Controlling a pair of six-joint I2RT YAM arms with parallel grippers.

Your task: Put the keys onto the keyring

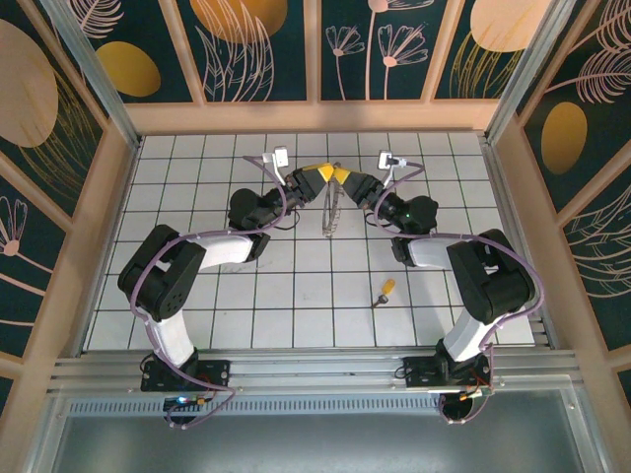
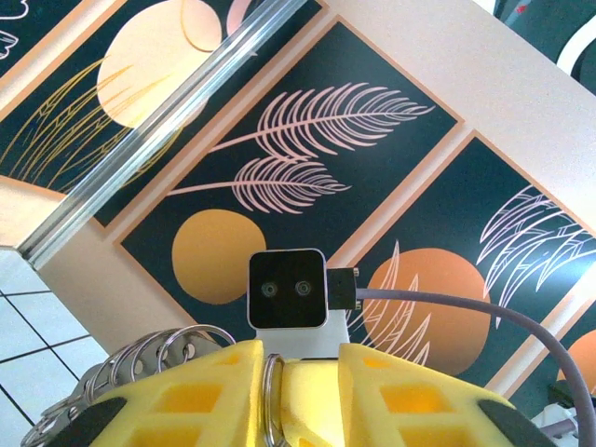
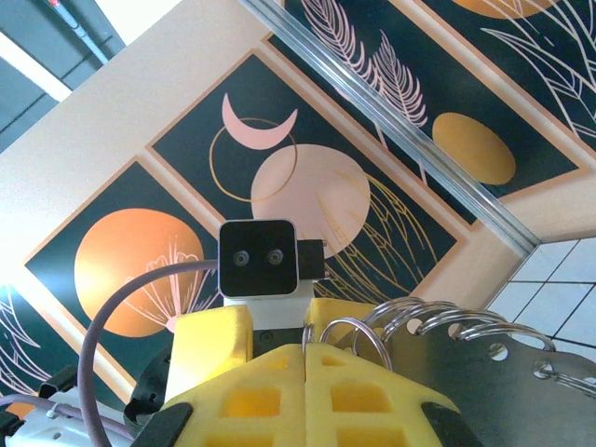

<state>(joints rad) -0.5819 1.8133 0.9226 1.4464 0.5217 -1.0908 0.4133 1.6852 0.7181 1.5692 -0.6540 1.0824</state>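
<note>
Clamping one keyring — right pincer; left pincer astride — the same keyring

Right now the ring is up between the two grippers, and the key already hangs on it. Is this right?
No. The key lies on the tiles near the right arm, apart from the ring, as the top view shows. The rest is right.

We're seeing the keyring, a silvery beaded loop, standing on edge over the table far-middle; yellow-headed key lying flat near-right.
</note>
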